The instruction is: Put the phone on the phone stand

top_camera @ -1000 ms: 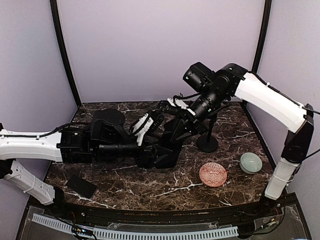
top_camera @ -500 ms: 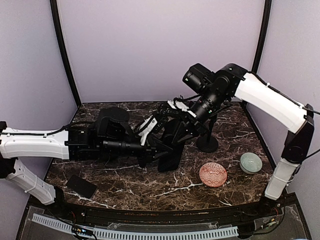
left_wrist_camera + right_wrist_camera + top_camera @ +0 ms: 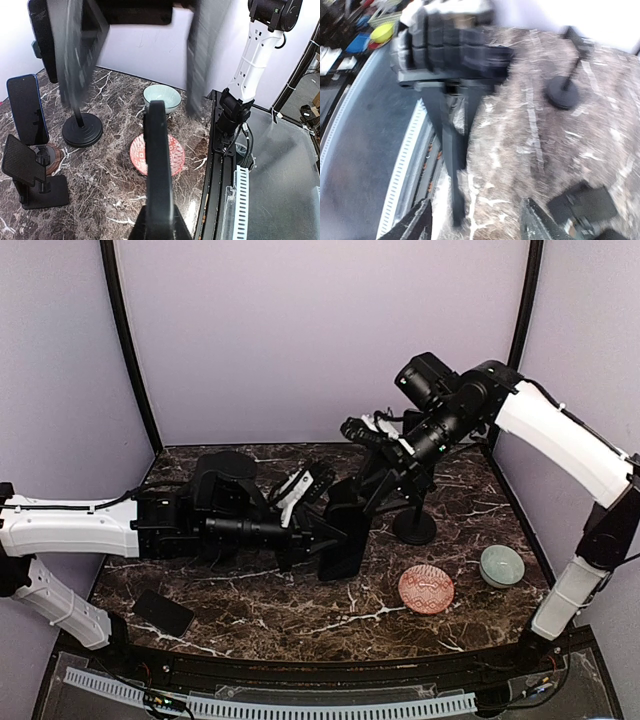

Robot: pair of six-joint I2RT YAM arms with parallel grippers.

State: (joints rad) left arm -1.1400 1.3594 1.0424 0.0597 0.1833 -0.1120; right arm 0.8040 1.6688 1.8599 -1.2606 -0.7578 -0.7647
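White-shelled arms (image 3: 60, 528), black joints (image 3: 470, 400) (cables (image 3: 95, 506) trailing), black fingers (image 3: 417, 226)

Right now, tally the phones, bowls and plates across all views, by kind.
Phones: 3 (black phone held edge-on, dark phone lying flat, blue-edged phone standing upright)
Bowls: 1 (pale green bowl)
Plates: 1 (red patterned plate)
Total: 5

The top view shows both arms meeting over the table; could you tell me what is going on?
The left gripper is clamped on a dark phone, holding it on edge over the marble table. The right gripper stands open close by, clear of the phone. The black phone stand is bare, so the placing is not yet done.
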